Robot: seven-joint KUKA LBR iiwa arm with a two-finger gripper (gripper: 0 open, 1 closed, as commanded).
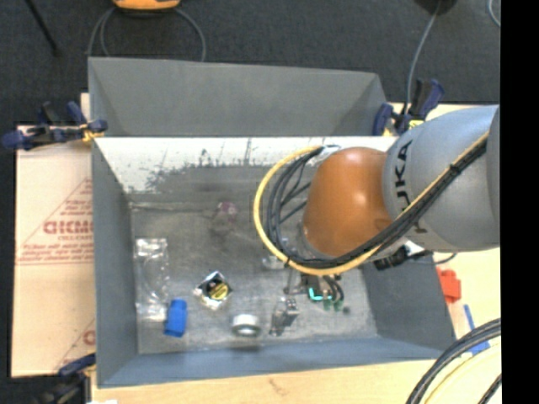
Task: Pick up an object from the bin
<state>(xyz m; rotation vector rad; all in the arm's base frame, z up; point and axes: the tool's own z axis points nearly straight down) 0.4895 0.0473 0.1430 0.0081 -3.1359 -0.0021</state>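
Tool (285,314), state not discernible, is seen just beside silver round piece (245,325) near front wall of bin (253,356); piece could be knocked aside and missed if struck off-centre.

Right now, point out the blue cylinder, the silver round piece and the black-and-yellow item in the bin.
blue cylinder (175,318): camera view, middle of its side.
silver round piece (245,326): camera view, its top face.
black-and-yellow item (212,289): camera view, its centre.
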